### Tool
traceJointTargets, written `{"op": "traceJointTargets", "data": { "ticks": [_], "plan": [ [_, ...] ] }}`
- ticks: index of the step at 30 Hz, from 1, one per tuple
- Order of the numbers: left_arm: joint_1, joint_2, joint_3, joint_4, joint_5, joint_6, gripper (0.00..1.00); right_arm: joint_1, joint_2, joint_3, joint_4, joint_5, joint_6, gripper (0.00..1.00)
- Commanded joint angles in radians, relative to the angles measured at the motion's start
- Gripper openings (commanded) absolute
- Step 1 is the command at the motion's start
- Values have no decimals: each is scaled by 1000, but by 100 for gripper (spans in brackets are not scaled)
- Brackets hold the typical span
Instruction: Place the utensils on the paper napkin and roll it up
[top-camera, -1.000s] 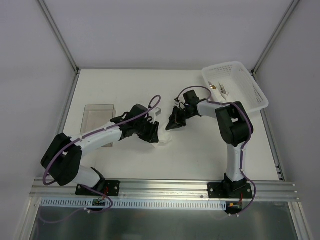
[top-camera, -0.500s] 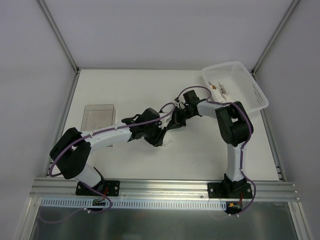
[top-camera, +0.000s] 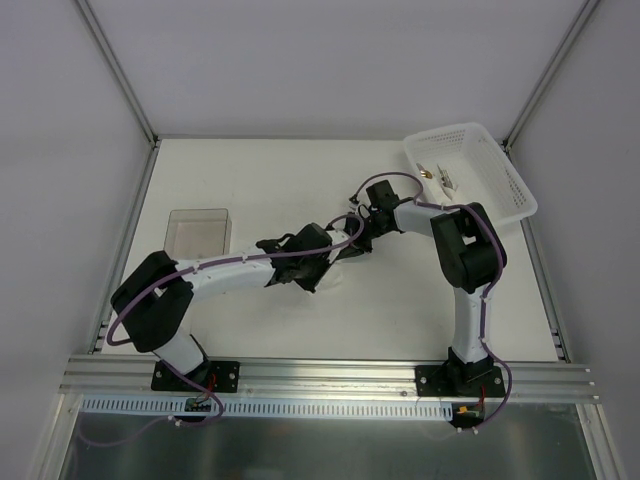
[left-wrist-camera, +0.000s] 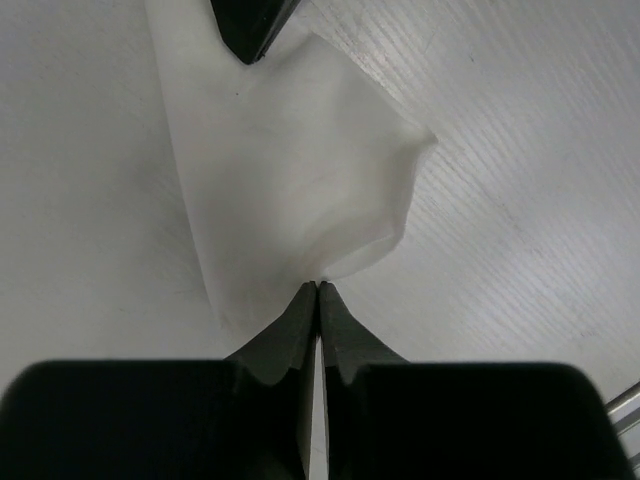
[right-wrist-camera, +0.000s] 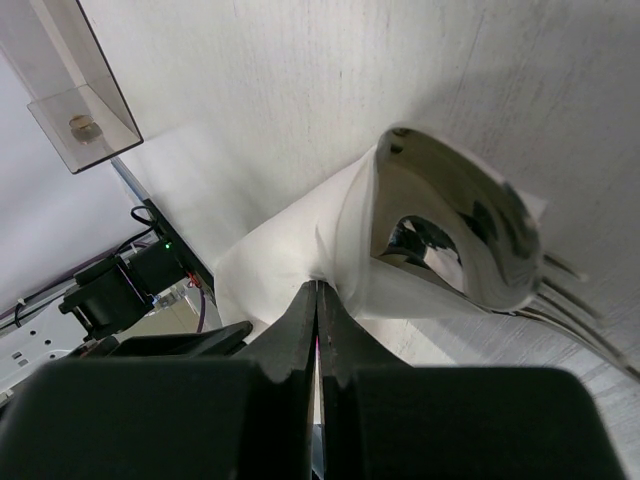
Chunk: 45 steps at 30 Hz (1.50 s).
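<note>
The paper napkin (left-wrist-camera: 300, 170) lies crumpled and folded over on the table. In the right wrist view the napkin (right-wrist-camera: 280, 250) wraps round a shiny spoon bowl (right-wrist-camera: 450, 235), with fork tines (right-wrist-camera: 565, 295) sticking out beside it. My left gripper (left-wrist-camera: 318, 286) is shut on one napkin edge. My right gripper (right-wrist-camera: 317, 284) is shut on a napkin fold right beside the spoon. In the top view the left gripper (top-camera: 322, 265) and the right gripper (top-camera: 350, 246) meet at mid-table and hide most of the napkin.
A white lattice basket (top-camera: 520, 195) with a few small items (top-camera: 438, 177) stands at the back right. A clear plastic box (top-camera: 198, 232) sits at the left, also in the right wrist view (right-wrist-camera: 80, 110). Metal frame posts edge the table.
My left gripper has come down a little and closed on the napkin edge, and now sits against the right gripper. The right gripper has barely moved.
</note>
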Motion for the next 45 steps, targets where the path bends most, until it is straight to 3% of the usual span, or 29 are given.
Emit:
{"op": "traceJointTargets", "data": {
  "ticks": [1,10,18,25,28,37,45],
  "plan": [
    [-28,9,14,-36,-43,32,0,-5,56,-15,-83,119,-37,0],
    [-99,165,57,-81,6,31,0,-5,62,-13,-85,116,-26,0],
    [-97,277,68,-82,57,-17,0,-22,39,-7,-104,113,-52,0],
    [-90,297,68,-82,86,-24,0,-71,-18,57,-186,85,-139,18],
    [-80,305,71,-81,89,-28,0,-92,-64,65,-197,78,-172,20],
    [-65,302,72,-81,135,-46,0,-77,-118,54,-160,4,-144,8],
    [-60,309,82,-81,164,-44,0,-34,-147,22,-71,-39,-73,6]
  ]
}}
